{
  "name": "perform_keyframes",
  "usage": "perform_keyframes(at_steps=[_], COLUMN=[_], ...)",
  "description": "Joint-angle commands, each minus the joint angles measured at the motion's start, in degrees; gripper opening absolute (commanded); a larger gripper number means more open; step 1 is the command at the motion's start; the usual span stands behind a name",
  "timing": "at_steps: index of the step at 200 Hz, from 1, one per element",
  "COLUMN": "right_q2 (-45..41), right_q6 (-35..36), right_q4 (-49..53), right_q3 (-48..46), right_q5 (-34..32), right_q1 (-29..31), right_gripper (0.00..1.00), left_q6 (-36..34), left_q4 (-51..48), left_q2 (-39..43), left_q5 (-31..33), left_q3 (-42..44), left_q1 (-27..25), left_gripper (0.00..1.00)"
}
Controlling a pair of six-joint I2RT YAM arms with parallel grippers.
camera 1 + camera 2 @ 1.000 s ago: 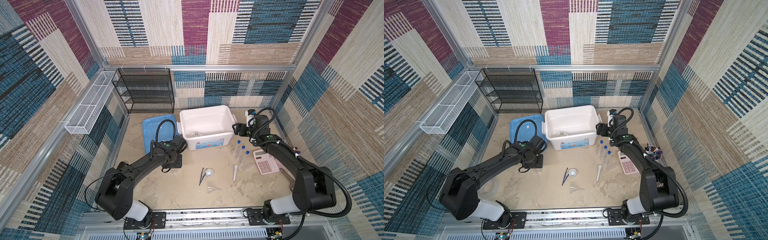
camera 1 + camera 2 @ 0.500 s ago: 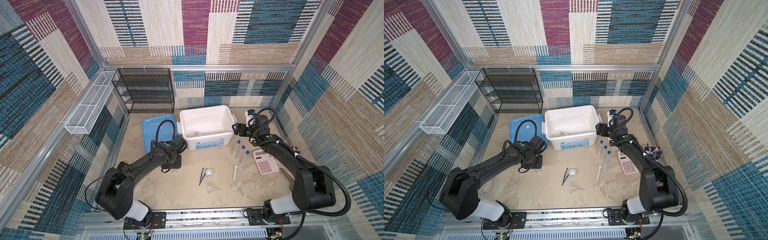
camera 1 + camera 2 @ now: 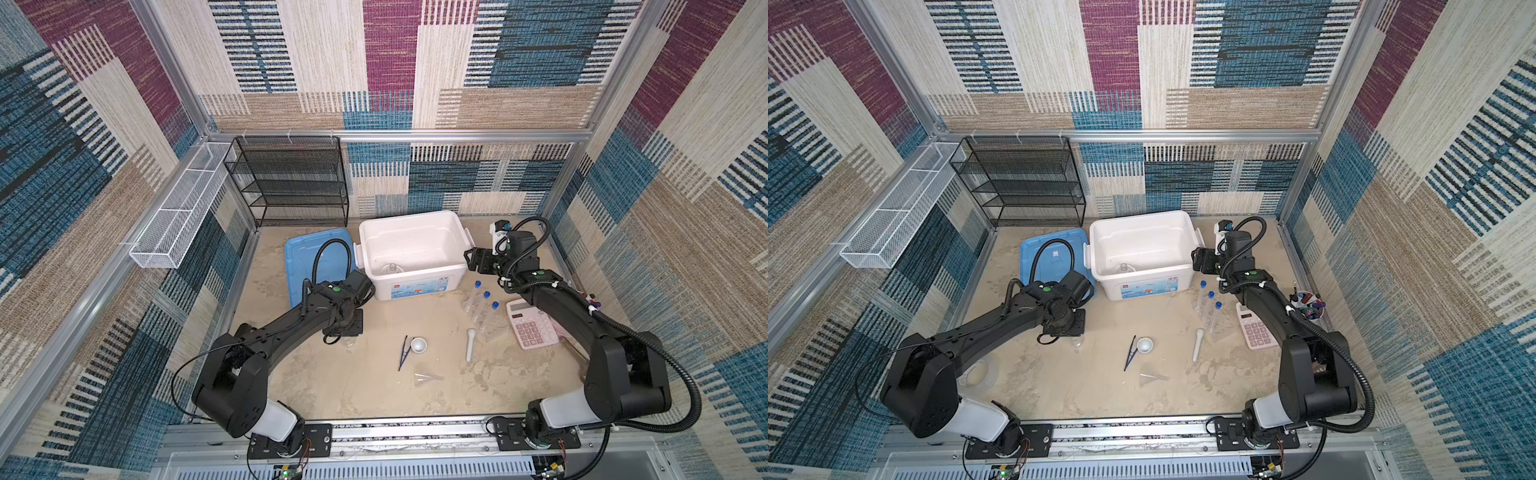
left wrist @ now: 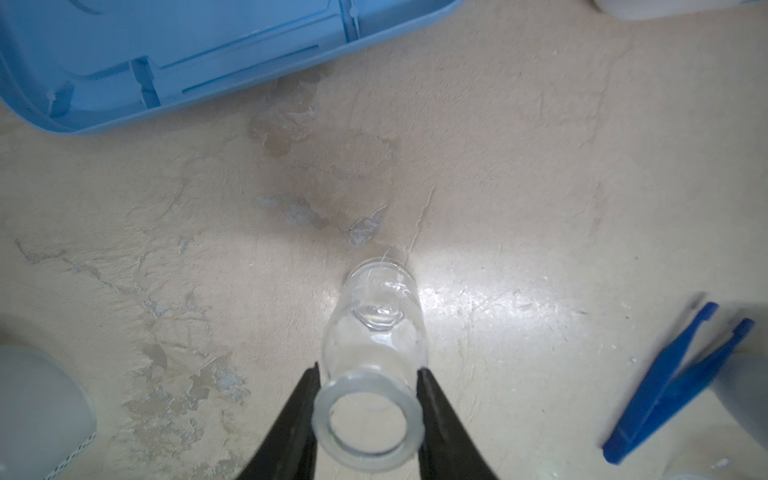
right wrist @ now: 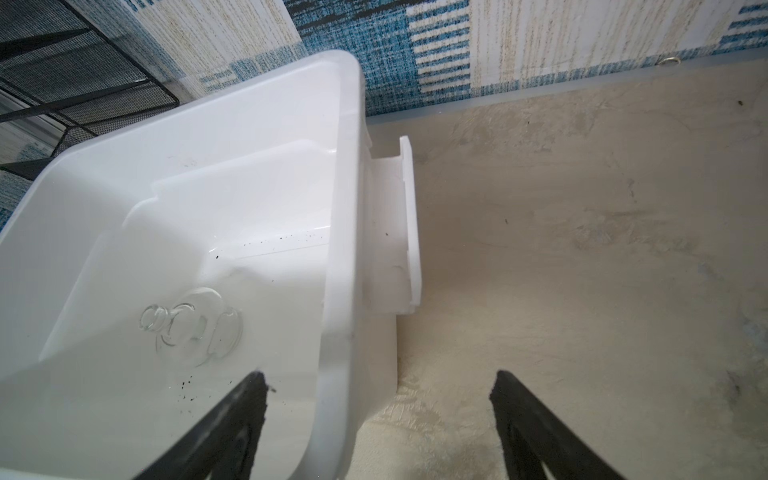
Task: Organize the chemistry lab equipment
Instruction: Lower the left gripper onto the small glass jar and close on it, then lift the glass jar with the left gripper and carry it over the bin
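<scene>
While the left gripper (image 4: 368, 370) straddles the neck of an upright glass bottle (image 4: 374, 332) on the table, left of centre and just nearer than the blue lid (image 4: 166, 50), its fingers (image 4: 291, 424) sit close against the glass on both sides; whether they pinch it cannot be told. Right gripper (image 5: 379, 374), jaws spread wide, hangs over the right rim of the white bin (image 5: 345, 166); the clear flask (image 5: 191, 328) rests on the bin floor by the near wall. In a top view, tweezers (image 3: 403, 352), mortar (image 3: 418, 344), pestle (image 3: 470, 350) and funnel (image 3: 426, 378) lie mid-table. Three blue-capped test tubes (image 3: 486, 295) sit in the rack (image 3: 490, 328) to their right, beside the calculator (image 3: 532, 324).
</scene>
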State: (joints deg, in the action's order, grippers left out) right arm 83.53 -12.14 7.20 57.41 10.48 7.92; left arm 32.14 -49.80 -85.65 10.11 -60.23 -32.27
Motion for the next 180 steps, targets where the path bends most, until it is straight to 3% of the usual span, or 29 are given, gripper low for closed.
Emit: perform_keyframes(at_steps=[1, 76, 180], right_q2=[-0.4, -0.6, -0.6], right_q6=[-0.1, 0.0, -0.5], right_q4=[-1.5, -1.8, -2.4], right_q3=[-0.2, -0.5, -0.5], right_q5=[-0.3, 0.0, 0.8], right_q1=[0.1, 0.1, 0.1], right_gripper=[0.87, 0.87, 0.87], left_q6=[-0.8, -2.6, -7.9], left_q4=[-0.6, -4.0, -10.6], left_q2=[0.5, 0.6, 3.7], left_q5=[-0.2, 0.2, 2.3], left_q3=[-0.7, -5.4, -18.4], left_q1=[0.1, 0.1, 0.1], left_gripper=[0.36, 0.35, 0.35])
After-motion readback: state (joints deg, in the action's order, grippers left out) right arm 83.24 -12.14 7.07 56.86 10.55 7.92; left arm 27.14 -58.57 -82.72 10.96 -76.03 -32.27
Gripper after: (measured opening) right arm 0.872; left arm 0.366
